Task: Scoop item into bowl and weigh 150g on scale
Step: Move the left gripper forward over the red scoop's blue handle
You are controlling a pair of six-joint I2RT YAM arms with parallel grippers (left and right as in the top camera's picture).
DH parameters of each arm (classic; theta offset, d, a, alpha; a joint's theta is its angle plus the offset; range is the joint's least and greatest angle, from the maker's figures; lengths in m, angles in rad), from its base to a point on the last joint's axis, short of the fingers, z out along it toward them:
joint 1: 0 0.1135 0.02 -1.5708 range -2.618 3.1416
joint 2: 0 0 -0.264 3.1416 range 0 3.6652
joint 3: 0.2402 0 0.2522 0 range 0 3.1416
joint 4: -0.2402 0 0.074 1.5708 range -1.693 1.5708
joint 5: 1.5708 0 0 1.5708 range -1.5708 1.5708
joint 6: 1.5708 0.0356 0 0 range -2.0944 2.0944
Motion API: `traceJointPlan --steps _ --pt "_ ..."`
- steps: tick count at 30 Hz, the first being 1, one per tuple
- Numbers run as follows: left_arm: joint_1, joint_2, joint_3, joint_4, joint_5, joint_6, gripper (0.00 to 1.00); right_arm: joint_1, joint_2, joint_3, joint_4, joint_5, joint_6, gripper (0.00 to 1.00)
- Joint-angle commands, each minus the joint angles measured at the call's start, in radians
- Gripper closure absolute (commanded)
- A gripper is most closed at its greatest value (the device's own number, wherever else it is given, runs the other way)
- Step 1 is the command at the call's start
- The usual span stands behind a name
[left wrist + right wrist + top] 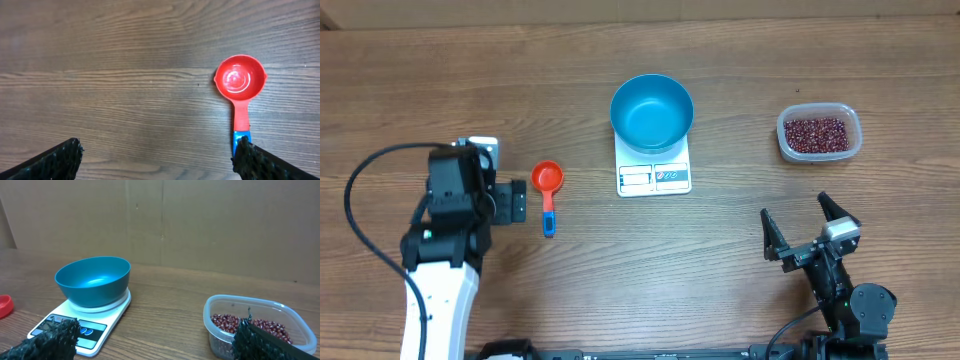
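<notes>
Wide-apart, empty left fingers (50, 162) aimed down beside the red scoop (239, 80) — right fingers (47, 342) equally splayed, level, facing the bowl (93, 280)

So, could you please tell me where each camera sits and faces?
Overhead: above the table, looking straight down on bowl, scale, beans, scoop; left hand and right hand show.
Left wrist: above the table, facing down at the scoop; own fingertips in bottom corners.
Right wrist: low, facing level across to bowl, scale, beans; own fingertips at bottom.
Overhead and left wrist share the scoop.
</notes>
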Motion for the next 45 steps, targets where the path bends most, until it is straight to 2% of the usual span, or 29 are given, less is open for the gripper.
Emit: traceJointPlan --steps 1,45 --pt "0.005 0.045 0.057 -0.020 0.023 -0.026 0.00 0.006 -0.011 -0.011 0.002 0.002 0.006 0.00" --pt "0.005 0.075 0.067 -0.039 0.039 -0.029 0.00 0.006 -0.011 -0.011 0.002 0.002 0.006 0.00"
